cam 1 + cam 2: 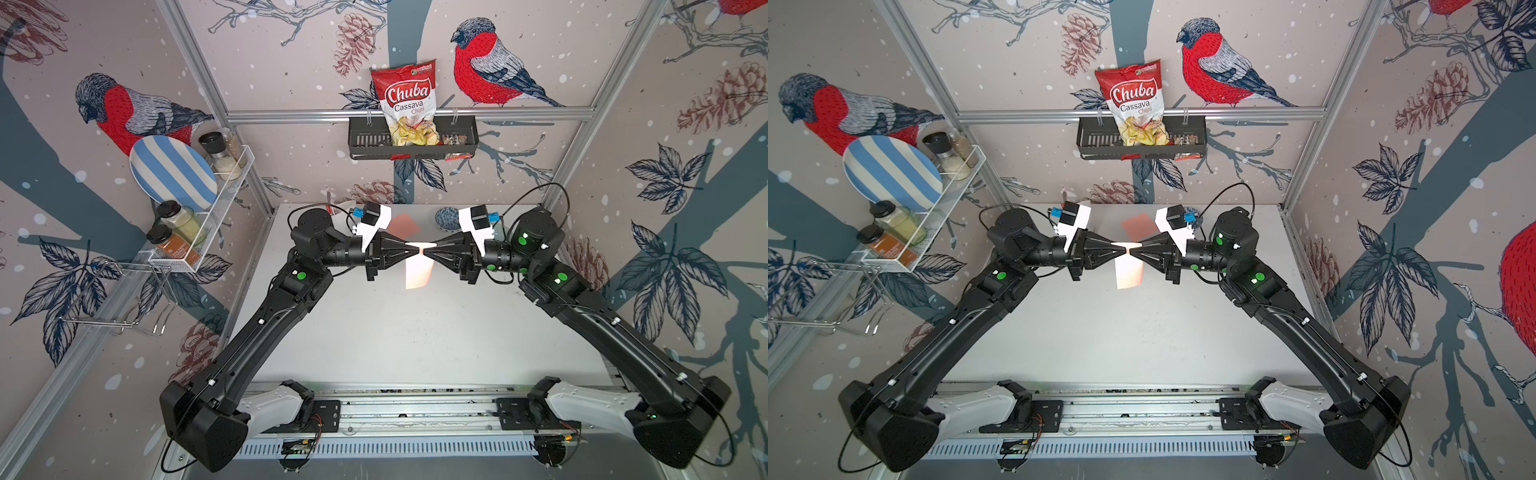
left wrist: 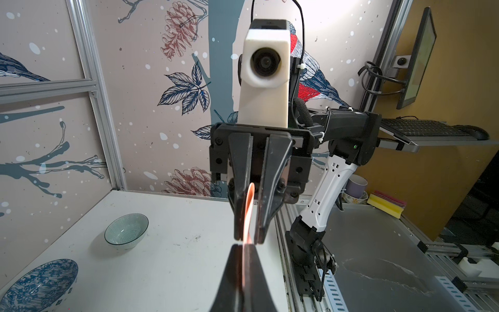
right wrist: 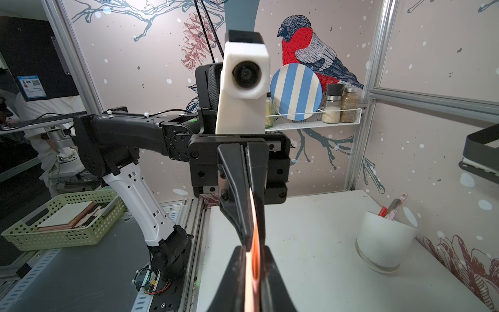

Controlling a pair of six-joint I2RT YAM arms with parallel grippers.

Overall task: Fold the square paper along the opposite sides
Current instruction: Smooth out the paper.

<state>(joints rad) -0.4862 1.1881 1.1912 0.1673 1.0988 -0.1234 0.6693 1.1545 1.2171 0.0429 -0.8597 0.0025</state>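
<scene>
Nearest the camera is the rail [image 1: 415,411] with both arm bases on it, and from there the arms reach out over the white table [image 1: 415,340] and meet nose to nose about midway back. The left gripper [image 1: 415,249] is clamped tight on the orange paper [image 1: 417,272], and the right gripper [image 1: 426,250] is slightly open around the same sheet from the opposite side, so the two sets of tips almost touch. The paper is up off the table, between the two grippers, with most of it sticking out on the near side in both top views [image 1: 1128,272]. From the wrist cams you see it edge-on [image 2: 247,216] as a thin, doubled-over strip with a rounded bend, between the black fingers [image 3: 237,194]. Just past the right gripper a blue patterned bowl [image 1: 445,218] sits near the back edge of the table. On the far wall a black basket [image 1: 365,139] holds a chips bag [image 1: 409,99]. Off to the left, a wire rack [image 1: 232,187] carries a striped plate [image 1: 170,172].
</scene>
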